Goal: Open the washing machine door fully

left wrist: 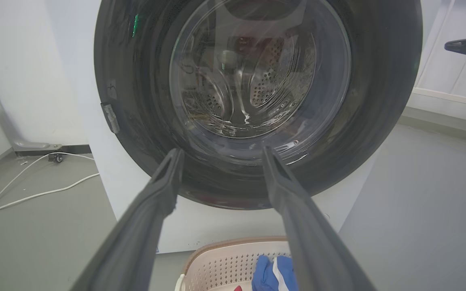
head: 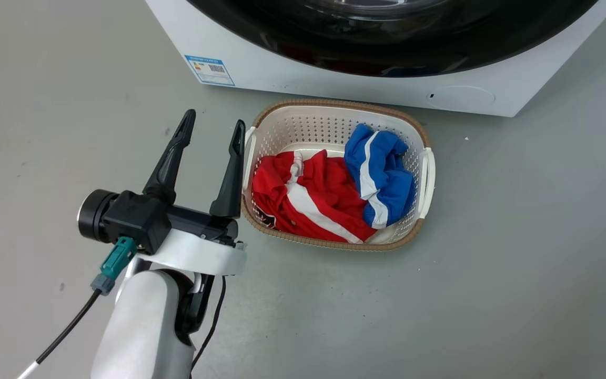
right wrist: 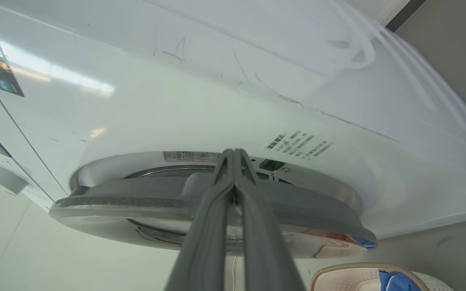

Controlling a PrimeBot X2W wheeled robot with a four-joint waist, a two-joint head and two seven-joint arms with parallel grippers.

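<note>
Since the washing machine door (right wrist: 136, 200) lies close against the washing machine (right wrist: 184, 105), my right gripper (right wrist: 235, 155), jaws together, reaches its rim, likely to pry; my left gripper (head: 214, 121) hovers, jaws apart.

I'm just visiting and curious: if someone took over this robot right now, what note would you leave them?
Left gripper: open, empty, pointing at the door, beside the basket.
Right gripper: shut, tips at the door's rim.
Door: looks barely ajar from the washer.
Done: at most a first crack.
Left: swing the door fully open.
</note>
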